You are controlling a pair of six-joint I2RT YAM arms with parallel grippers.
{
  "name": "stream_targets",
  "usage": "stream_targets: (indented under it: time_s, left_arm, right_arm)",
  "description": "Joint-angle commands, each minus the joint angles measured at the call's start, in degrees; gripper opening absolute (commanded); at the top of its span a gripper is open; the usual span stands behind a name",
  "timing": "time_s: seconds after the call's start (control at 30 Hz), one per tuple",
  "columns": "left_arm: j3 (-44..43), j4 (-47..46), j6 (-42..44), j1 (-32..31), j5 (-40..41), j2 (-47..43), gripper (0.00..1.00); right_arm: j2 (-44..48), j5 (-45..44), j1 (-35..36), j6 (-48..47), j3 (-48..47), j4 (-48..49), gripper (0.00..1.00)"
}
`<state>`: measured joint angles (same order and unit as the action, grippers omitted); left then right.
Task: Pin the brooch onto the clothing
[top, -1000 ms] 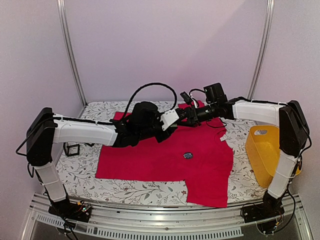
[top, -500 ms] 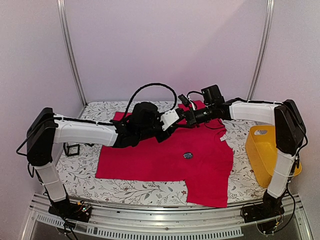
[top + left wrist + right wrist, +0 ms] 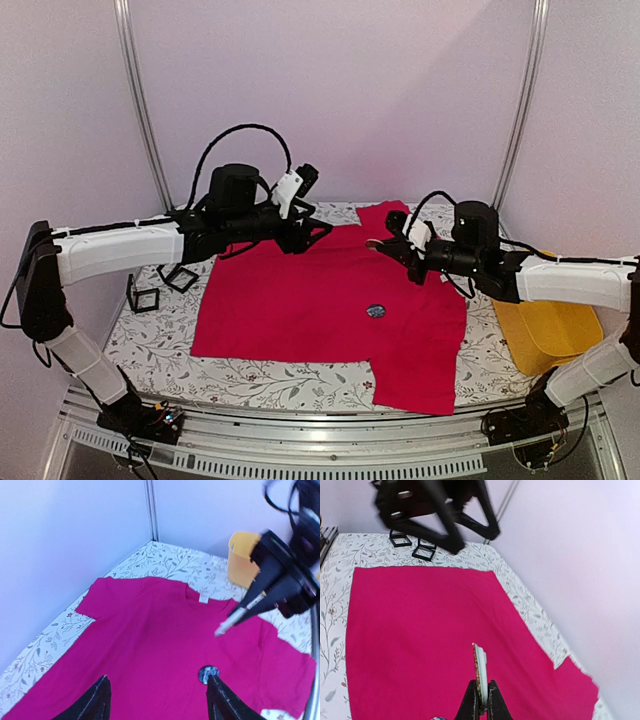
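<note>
The red T-shirt [image 3: 300, 300] lies flat on the floral tablecloth, its white neck label [image 3: 203, 598] toward the right. My right gripper [image 3: 388, 246] hovers over the shirt's far right part. It is shut on a thin round brooch [image 3: 479, 670], seen edge-on with a white back; the same brooch shows as a pale tip [image 3: 226, 625] in the left wrist view. A small round blue piece [image 3: 376, 311] rests on the shirt [image 3: 150, 630], near the middle. My left gripper [image 3: 312, 228] hangs open above the shirt's far edge, holding nothing [image 3: 157, 680].
A yellow basket [image 3: 545, 320] sits at the table's right edge, under my right arm. Small black wire frames [image 3: 145, 298] stand on the tablecloth [image 3: 270, 375] left of the shirt. Metal posts rise at the back corners.
The two grippers, close together over the shirt's far edge, have drawn apart. The left arm rose and swung left with wider jaws. The right arm pulled back right, shut on the brooch.
</note>
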<state>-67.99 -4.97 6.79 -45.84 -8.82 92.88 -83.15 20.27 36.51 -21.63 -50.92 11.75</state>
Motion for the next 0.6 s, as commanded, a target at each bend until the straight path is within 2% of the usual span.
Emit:
stream_targets:
  time_s: [0.0,0.03,0.1,0.27,0.37,0.57]
  left_arm:
    - [-0.6,0.9,-12.1,5.0,-15.8,-3.3,0.63]
    - [-1.0,1.2,-12.6,5.2,-16.0,-3.4,0.63]
    - [-2.7,2.6,-14.0,5.5,-16.3,-2.6,0.62]
    - [-10.0,7.6,-18.7,6.2,-23.1,2.2,0.63]
    - [-12.8,8.1,-20.7,6.5,-25.9,3.9,0.67]
    - [-12.4,6.0,-22.6,6.5,-29.2,3.8,0.65]
  right_arm:
    - [6.9,-5.1,2.0,-43.7,12.2,29.9,0.0]
    - [6.8,-5.2,2.3,-50.5,12.0,30.9,0.0]
    - [5.7,-5.3,2.6,-57.7,11.4,33.2,0.0]
    - [1.5,-5.2,2.8,-79.0,8.8,39.5,0.0]
    - [-2.2,-6.3,3.3,-86.9,7.4,45.9,0.0]
    - [-1.9,-3.9,6.5,-93.8,7.2,44.2,0.0]
